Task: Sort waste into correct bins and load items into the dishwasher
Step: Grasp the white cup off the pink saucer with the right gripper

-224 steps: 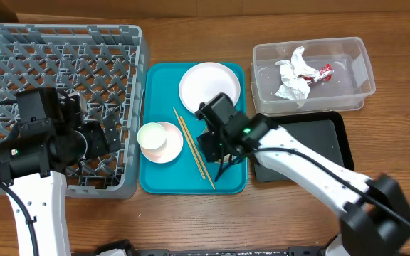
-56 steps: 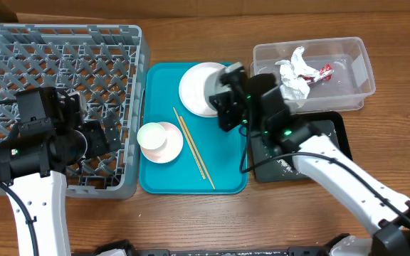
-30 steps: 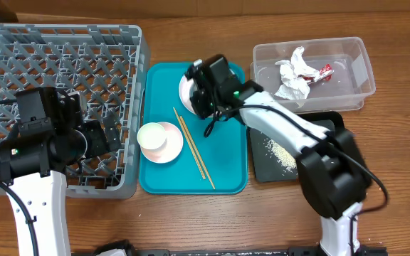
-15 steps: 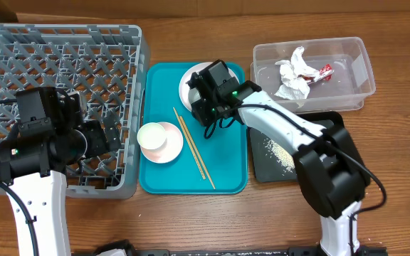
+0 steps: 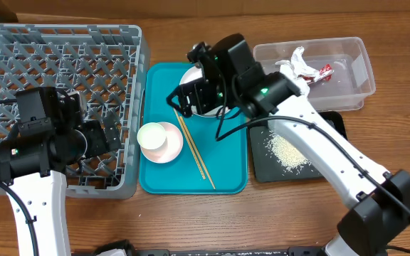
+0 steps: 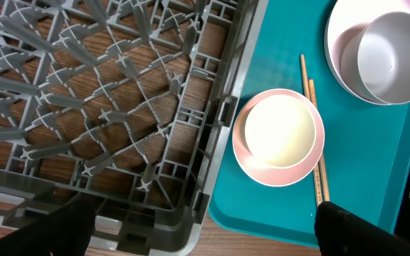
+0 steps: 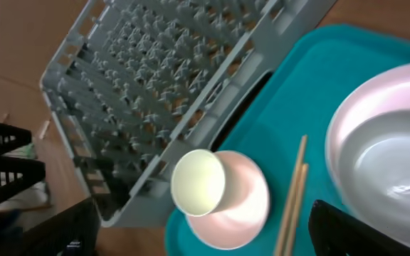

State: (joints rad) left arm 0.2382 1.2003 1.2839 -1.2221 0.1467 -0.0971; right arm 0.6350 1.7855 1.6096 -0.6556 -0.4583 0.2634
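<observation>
Rice [image 5: 285, 151] has landed in the black tray [image 5: 264, 168]; right claw [image 5: 193, 96], wide and empty, should grip the bowl [image 6: 393, 57] rim squarely.

We saw the left arm [image 5: 40, 203] built of smooth white links, topped by boxy black motor housings. A thin black left cable [image 5: 18, 206] ran loose beside its white link. The right arm [image 5: 326, 153] matched it: white tubular links, black joints, a black right cable [image 5: 290, 121] looping beside the forearm, but also a green right light [image 5: 264, 91] near the wrist. We found the left fingers [image 6: 59, 227] and right fingers [image 7: 361, 227] matte black and blurred in the wrist views.
</observation>
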